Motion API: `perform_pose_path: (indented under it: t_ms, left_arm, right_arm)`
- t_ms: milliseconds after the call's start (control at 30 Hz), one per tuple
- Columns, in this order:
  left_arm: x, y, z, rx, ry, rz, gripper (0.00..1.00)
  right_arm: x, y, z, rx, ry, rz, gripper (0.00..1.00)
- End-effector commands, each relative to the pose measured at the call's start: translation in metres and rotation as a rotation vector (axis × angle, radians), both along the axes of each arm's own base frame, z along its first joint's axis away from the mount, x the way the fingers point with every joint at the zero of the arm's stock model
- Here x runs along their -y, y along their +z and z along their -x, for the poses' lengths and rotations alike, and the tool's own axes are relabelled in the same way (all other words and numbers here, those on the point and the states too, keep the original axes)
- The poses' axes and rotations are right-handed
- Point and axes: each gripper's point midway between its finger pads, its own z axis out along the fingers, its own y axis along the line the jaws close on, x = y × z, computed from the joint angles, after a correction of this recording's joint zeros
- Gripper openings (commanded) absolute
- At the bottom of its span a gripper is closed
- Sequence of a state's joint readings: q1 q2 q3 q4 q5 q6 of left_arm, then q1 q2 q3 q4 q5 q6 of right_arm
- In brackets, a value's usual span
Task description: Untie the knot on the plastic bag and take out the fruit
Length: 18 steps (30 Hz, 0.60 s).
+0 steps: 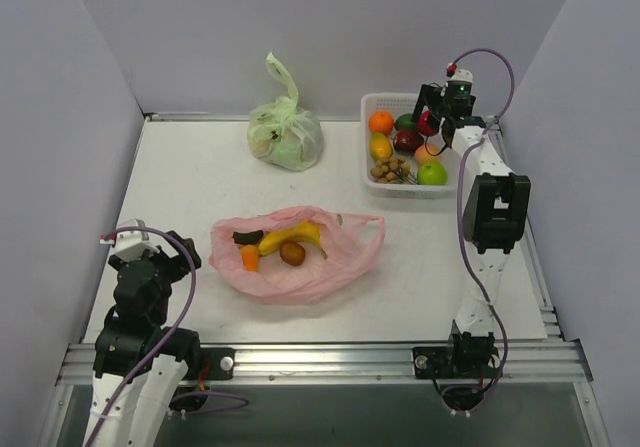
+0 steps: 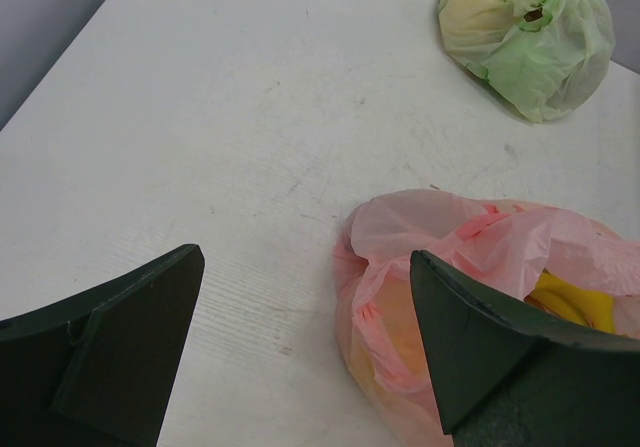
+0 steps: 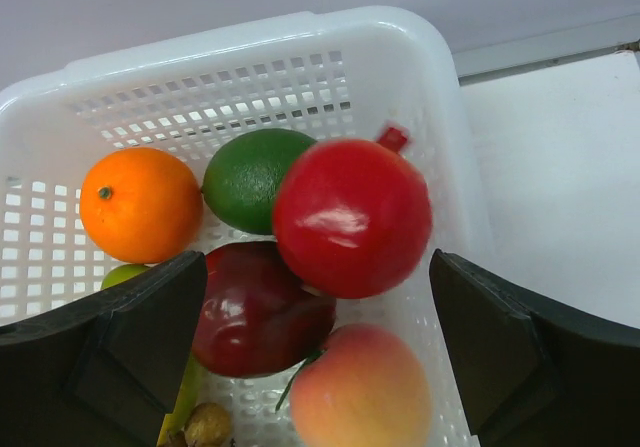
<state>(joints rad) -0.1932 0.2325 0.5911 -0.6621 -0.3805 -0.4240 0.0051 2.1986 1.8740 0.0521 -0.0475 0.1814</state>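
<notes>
Item: right end effector (image 3: 318, 259), jaws spread wide and gripping nothing, hanging over the white basket (image 3: 250, 37) at the far right of the table (image 1: 190, 177). A red fruit (image 3: 350, 217) rests below it in the basket, touching neither jaw. Item: left end effector (image 2: 307, 255), likewise released, parked at the near left, the pink bag (image 1: 340, 247) just ahead. The bag lies mid-table, mouth slack and open; we find no knot left in it. Inside we count a banana bunch (image 1: 293, 237), an orange piece (image 1: 249, 257), a brown fruit (image 1: 292, 253) and a dark piece (image 1: 247, 236). A green bag (image 1: 287, 137) stands tied at the back. We judge the step to be unloading, fruit by fruit. The next move calls for the right arm to drop into the basket and close on one piece, likely the red fruit.
</notes>
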Motion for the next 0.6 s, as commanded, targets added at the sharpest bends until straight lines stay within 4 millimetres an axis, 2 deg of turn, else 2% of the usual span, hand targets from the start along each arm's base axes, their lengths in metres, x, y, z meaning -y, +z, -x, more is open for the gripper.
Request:
perform_pose_path:
  t_ms: [0, 67, 133, 167, 200, 233, 267, 300, 367, 400, 433, 467, 533, 567]
  left_arm:
    - [-0.001, 0.013, -0.006, 0.048, 0.007, 0.002, 0.96]
    - [-0.001, 0.013, -0.007, 0.049, 0.007, 0.002, 0.96]
    - [0.0, 0.014, -0.006, 0.052, 0.004, 0.003, 0.96]
    - [-0.001, 0.014, -0.006, 0.052, 0.007, 0.003, 0.96]
    - [-0.001, 0.014, -0.006, 0.054, 0.007, 0.003, 0.96]
    - [-0.001, 0.014, -0.006, 0.053, 0.005, 0.002, 0.96]
    - [-0.001, 0.014, -0.006, 0.055, 0.007, 0.002, 0.96]
    - [-0.001, 0.013, -0.006, 0.052, 0.008, 0.002, 0.96]
    - [-0.002, 0.014, -0.006, 0.053, 0.01, 0.002, 0.96]
    - [-0.002, 0.014, -0.006, 0.055, 0.011, 0.002, 0.96]
    - [-0.002, 0.014, -0.006, 0.056, 0.01, 0.003, 0.96]
    - [-0.002, 0.014, -0.005, 0.058, 0.011, 0.003, 0.96]
    - [-0.002, 0.015, -0.006, 0.059, 0.011, 0.002, 0.96]
    - [-0.002, 0.015, -0.006, 0.059, 0.01, -0.001, 0.96]
  right_arm:
    - [0.004, 0.052, -0.016, 0.129, -0.037, 0.009, 1.0]
    - [-0.002, 0.056, -0.014, 0.133, -0.017, 0.003, 1.0]
    - [-0.008, 0.07, -0.006, 0.148, 0.014, -0.004, 1.0]
    - [-0.011, 0.064, 0.0, 0.13, 0.026, -0.003, 1.0]
    - [-0.013, 0.078, 0.007, 0.148, 0.04, -0.002, 1.0]
    - [-0.024, 0.081, 0.013, 0.145, 0.074, -0.013, 1.0]
    - [-0.029, 0.074, 0.022, 0.119, 0.092, -0.015, 1.0]
    - [-0.034, 0.088, 0.032, 0.134, 0.112, -0.015, 1.0]
    - [-0.056, 0.092, 0.049, 0.113, 0.188, 0.004, 1.0]
    - [-0.066, 0.1, 0.064, 0.112, 0.214, 0.013, 1.0]
    - [-0.083, 0.105, 0.074, 0.118, 0.269, 0.046, 1.0]
    - [-0.095, 0.1, 0.089, 0.081, 0.315, 0.058, 1.0]
    - [-0.116, 0.108, 0.119, 0.081, 0.402, 0.082, 1.0]
    - [-0.139, 0.121, 0.141, 0.097, 0.476, 0.104, 1.0]
